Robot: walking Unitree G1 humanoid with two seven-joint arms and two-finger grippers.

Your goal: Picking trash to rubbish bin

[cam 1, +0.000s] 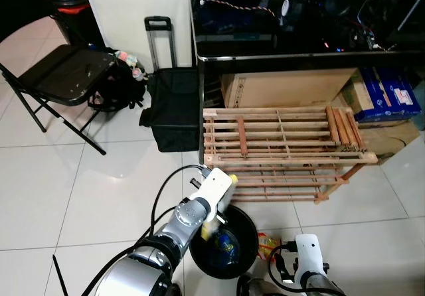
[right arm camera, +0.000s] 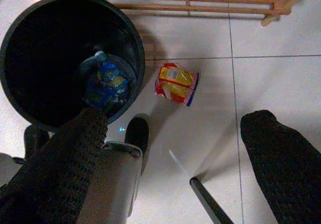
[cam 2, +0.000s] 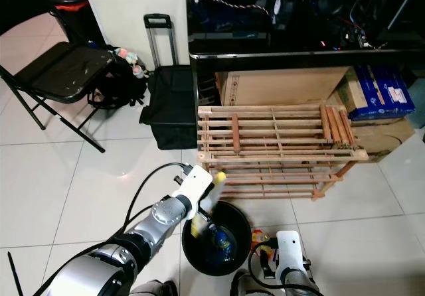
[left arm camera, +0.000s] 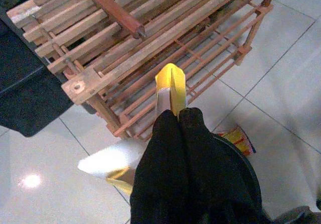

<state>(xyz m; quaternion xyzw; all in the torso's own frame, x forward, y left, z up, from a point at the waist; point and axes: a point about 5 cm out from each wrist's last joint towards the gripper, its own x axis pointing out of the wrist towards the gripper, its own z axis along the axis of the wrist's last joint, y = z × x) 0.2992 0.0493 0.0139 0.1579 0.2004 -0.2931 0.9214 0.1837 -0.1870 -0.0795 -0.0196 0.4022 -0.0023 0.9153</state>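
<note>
Left jaws (left arm camera: 173, 114) closed on a yellow wrapper (left arm camera: 170, 86), held above the far-left rim of the bin (cam 1: 247, 226); the wrapper's upper end projects beyond the fingertips toward the rack (cam 1: 279, 150). In the head views the wrapper (cam 1: 211, 226) hangs below the white wrist housing, its lower end over the bin's opening. Right jaws (right arm camera: 175, 148) open, the two black fingers (right arm camera: 65, 153) spread wide apart and pointing down at the floor (cam 1: 53, 190) just right of the bin.

Bin: black, round, standing on the white tiled floor directly in front of the rack. Inside it lies a blue bottle (right arm camera: 106, 81) with a printed label.

Packet (right arm camera: 175, 83): red and yellow, lying flat on the floor just right of the bin, apart from its wall, between the bin and the right arm.

Rack: slatted wood, two tiers, behind the bin, with several loose wooden bars resting on its top at the right end. Behind the rack, cardboard boxes (cam 1: 285, 87) under a dark surface (cam 1: 299, 54).

Left of the rack, beyond the bin: a black trolley bag (cam 1: 174, 107) with raised handle, and further left a black folding chair (cam 1: 63, 74).
</note>
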